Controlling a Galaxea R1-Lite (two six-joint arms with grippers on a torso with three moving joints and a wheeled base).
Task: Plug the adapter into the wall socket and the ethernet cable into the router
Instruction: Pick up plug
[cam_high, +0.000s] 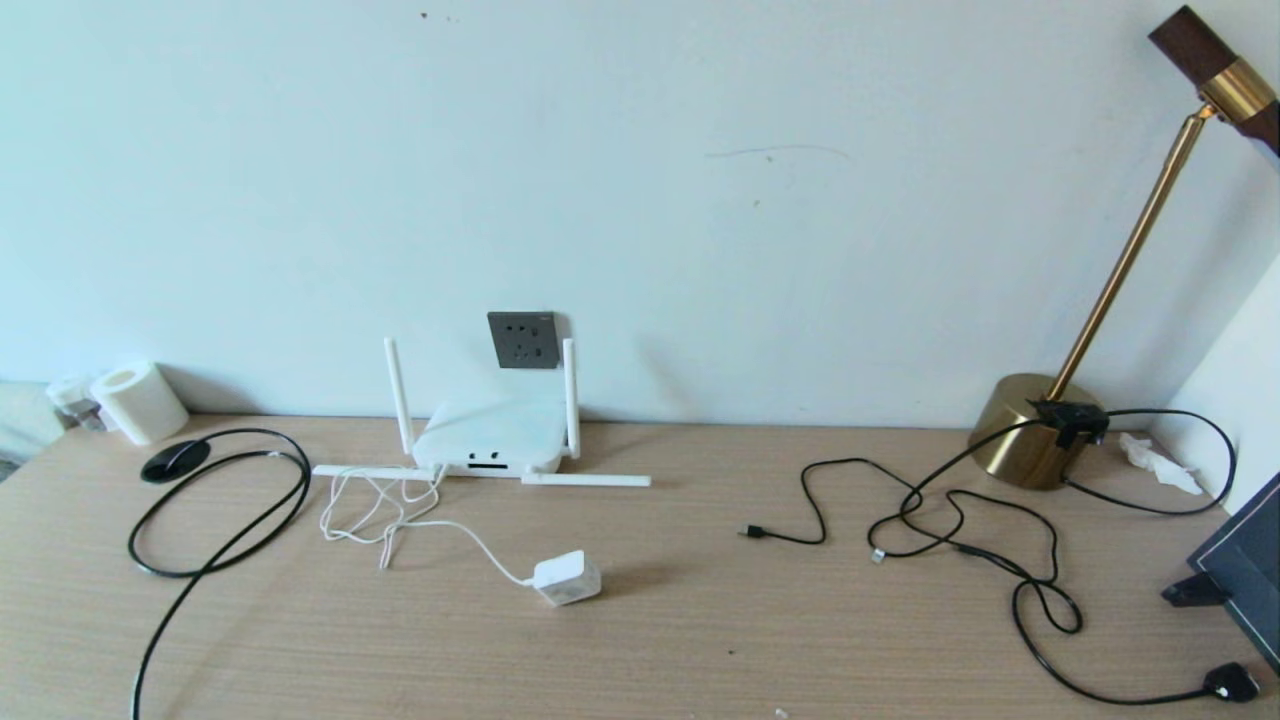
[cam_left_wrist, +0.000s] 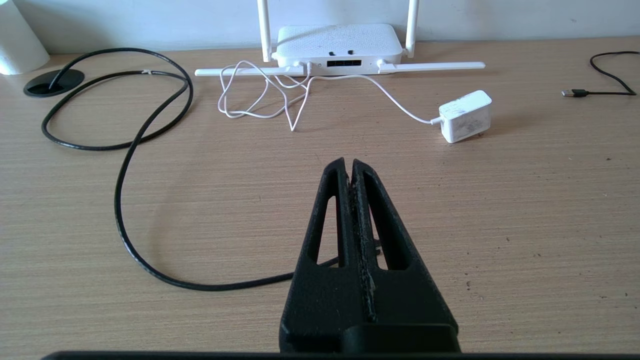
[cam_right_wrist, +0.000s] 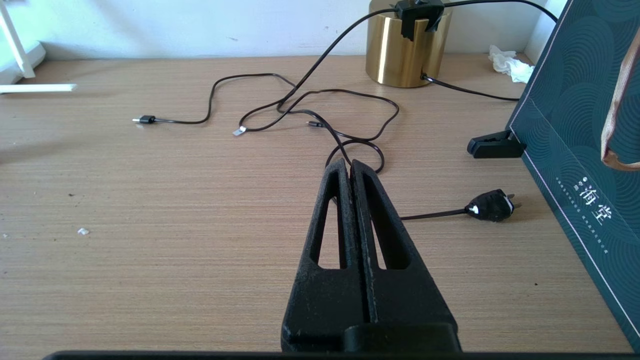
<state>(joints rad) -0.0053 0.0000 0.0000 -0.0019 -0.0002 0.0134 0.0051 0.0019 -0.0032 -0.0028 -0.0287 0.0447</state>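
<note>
Down low over the wooden desk (cam_left_wrist: 500, 225), left gripper (cam_left_wrist: 348, 164) pressed fully together, holding nothing, pointing toward the router (cam_left_wrist: 339, 46). Just beneath its body, a run of the ethernet cable (cam_left_wrist: 120, 200), looping away to a round black grommet (cam_left_wrist: 53, 82) near the wall. Farther out, adapter (cam_left_wrist: 465, 116) lying on its side on the desk, unplugged, tied by a tangled thin white cord (cam_left_wrist: 260, 95) to the router's port edge. Router flat against the wall, two antennas upright, two laid flat. Above it on the wall, wall socket (cam_high: 522, 340), nothing plugged in.

Likewise low over the desk, right gripper (cam_right_wrist: 349, 164) clamped tight on nothing, with thin black lamp cords (cam_right_wrist: 320, 110) ahead. Near its tip, small black plug (cam_right_wrist: 491, 205). Beyond, brass lamp base (cam_right_wrist: 402, 55); alongside, dark green box (cam_right_wrist: 575, 125).
</note>
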